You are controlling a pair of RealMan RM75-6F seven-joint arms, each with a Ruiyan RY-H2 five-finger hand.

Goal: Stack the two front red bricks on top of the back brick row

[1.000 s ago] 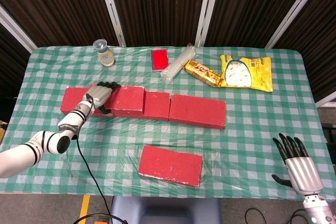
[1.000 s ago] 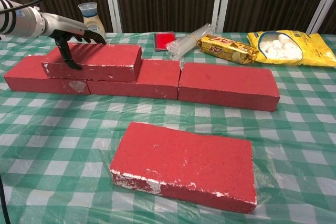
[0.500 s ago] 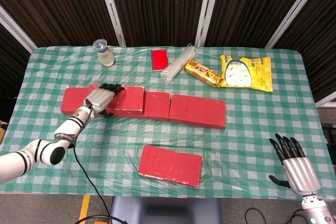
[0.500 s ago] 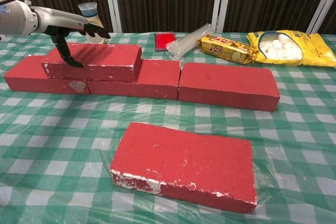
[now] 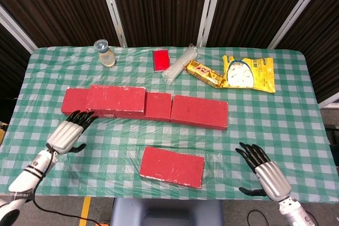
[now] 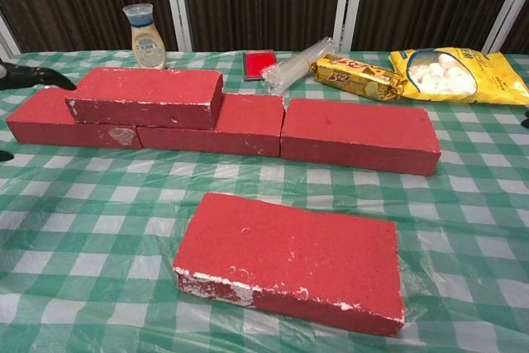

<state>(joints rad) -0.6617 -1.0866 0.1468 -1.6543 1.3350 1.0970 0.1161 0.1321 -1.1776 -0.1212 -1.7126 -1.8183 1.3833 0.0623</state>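
Back brick row (image 5: 198, 110) spans counter (image 5: 275, 125) middle; one red brick (image 5: 116, 100) already stacked on its left end. Second front brick (image 5: 172, 166) flat near front edge, unstacked. Left robot hand (image 5: 68, 134) and right robot hand (image 5: 265, 173) spread, empty

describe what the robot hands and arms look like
Each robot hand, left and right, has a ribbed silver-grey metal back and black fingers. The left arm is white with black bands at the wrist, and a thin black cable trails below it. Only a short white stretch of the right arm shows.
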